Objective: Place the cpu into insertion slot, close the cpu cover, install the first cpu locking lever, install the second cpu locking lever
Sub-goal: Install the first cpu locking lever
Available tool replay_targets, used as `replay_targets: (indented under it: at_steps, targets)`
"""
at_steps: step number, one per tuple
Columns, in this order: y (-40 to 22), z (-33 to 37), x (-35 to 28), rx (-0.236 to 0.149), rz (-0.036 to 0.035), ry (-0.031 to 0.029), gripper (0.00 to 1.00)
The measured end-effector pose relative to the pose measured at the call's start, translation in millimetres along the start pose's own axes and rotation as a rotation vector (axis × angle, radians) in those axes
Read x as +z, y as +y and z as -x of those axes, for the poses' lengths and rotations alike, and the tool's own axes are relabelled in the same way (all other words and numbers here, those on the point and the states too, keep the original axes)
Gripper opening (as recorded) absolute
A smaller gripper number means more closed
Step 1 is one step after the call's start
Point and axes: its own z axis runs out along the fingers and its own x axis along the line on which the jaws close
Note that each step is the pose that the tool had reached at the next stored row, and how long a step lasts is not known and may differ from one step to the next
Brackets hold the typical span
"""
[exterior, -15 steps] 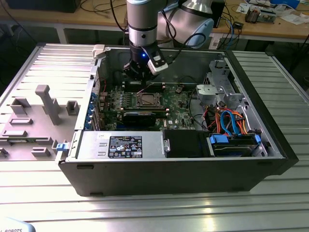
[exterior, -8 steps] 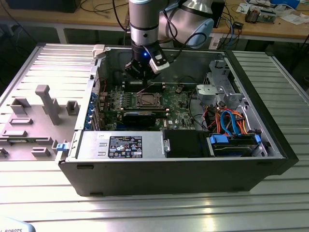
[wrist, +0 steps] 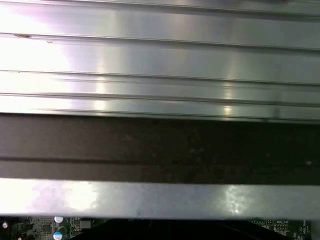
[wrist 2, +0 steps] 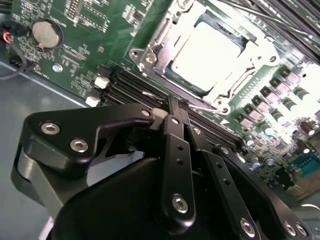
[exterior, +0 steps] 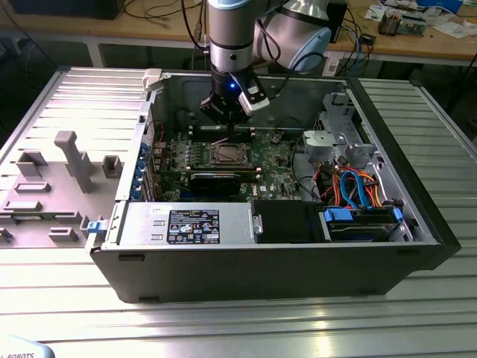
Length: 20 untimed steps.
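The small, flat, silvery square cpu [wrist 2: 210, 52] already lies in the square, metal-rimmed insertion slot [exterior: 226, 153]. The thin silvery frame of the cpu cover [wrist 2: 162, 40] looks folded down around it. The black hand [wrist 2: 176, 106] hangs just beside the socket, clenched on nothing I can see. A thin wire locking lever [wrist 2: 207, 107] runs by its tips; whether it is latched, I cannot tell.

You see: silvery cpu [wrist 2: 210, 52]; green motherboard [wrist 2: 85, 45]; black gripper [wrist 2: 176, 104]; blue, orange cables [exterior: 352, 183]; ribbed grey table [exterior: 223, 321].
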Motion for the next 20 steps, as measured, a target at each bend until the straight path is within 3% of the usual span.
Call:
replay_targets:
  at_steps: [20]
  targets:
    - [-0.4, 2.7, 5.6, 0.000, 0.0002, 0.0000, 0.11]
